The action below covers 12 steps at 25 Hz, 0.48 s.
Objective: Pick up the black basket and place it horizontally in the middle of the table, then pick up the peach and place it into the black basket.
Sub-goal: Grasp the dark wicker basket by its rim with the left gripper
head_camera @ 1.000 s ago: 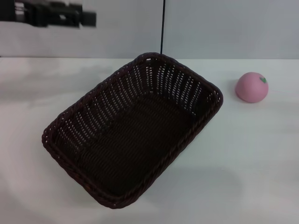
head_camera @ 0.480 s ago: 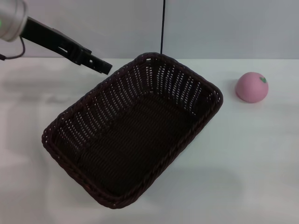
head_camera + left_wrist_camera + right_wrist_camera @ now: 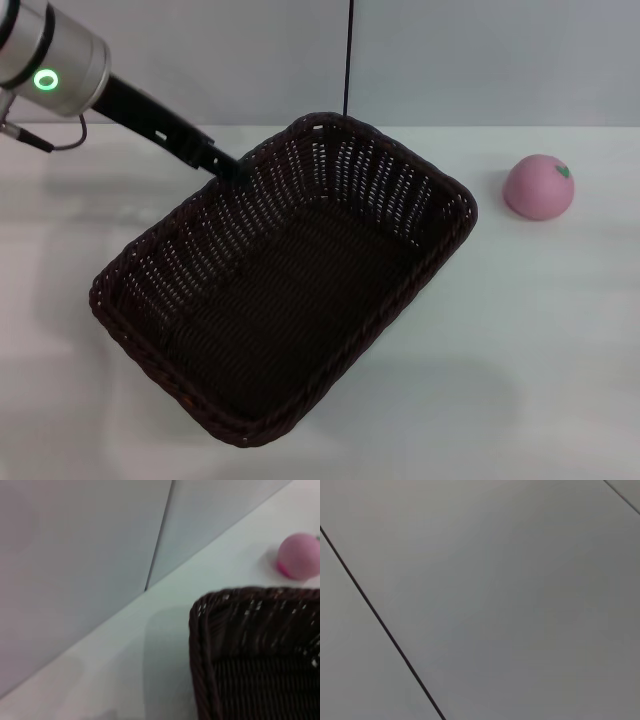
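Observation:
The black basket (image 3: 290, 290) lies slantwise on the white table (image 3: 540, 330), one corner pointing to the back. The pink peach (image 3: 539, 186) sits on the table to the right of the basket, apart from it. My left gripper (image 3: 225, 165) reaches in from the upper left and its tip is at the basket's far left rim. The left wrist view shows a basket corner (image 3: 210, 610) close below and the peach (image 3: 299, 556) farther off. My right gripper is out of view; its wrist view shows only a grey wall.
A grey wall with a dark vertical seam (image 3: 348, 60) stands behind the table. White table surface lies to the right of the basket and in front of the peach.
My left arm has swung in from the top left and come down to the basket's far left rim. The basket and the peach have not moved.

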Each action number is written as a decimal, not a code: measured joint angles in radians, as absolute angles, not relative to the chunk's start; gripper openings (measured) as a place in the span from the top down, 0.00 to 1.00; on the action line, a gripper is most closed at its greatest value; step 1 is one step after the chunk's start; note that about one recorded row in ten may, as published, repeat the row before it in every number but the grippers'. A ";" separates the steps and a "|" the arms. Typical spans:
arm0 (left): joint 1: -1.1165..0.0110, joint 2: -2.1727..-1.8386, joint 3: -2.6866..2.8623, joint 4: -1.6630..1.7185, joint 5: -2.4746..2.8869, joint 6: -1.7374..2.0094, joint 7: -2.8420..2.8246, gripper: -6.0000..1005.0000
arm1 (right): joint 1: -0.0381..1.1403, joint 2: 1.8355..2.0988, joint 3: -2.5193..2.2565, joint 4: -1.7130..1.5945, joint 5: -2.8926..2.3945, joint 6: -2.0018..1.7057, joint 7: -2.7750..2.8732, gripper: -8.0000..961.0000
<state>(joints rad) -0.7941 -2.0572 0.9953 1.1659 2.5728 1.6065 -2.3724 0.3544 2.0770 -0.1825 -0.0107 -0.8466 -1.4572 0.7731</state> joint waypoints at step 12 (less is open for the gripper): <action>-0.796 -2.059 1.068 1.115 2.639 1.576 -2.395 0.19 | 0.354 2.077 -0.182 -0.011 -0.847 -1.444 0.773 0.41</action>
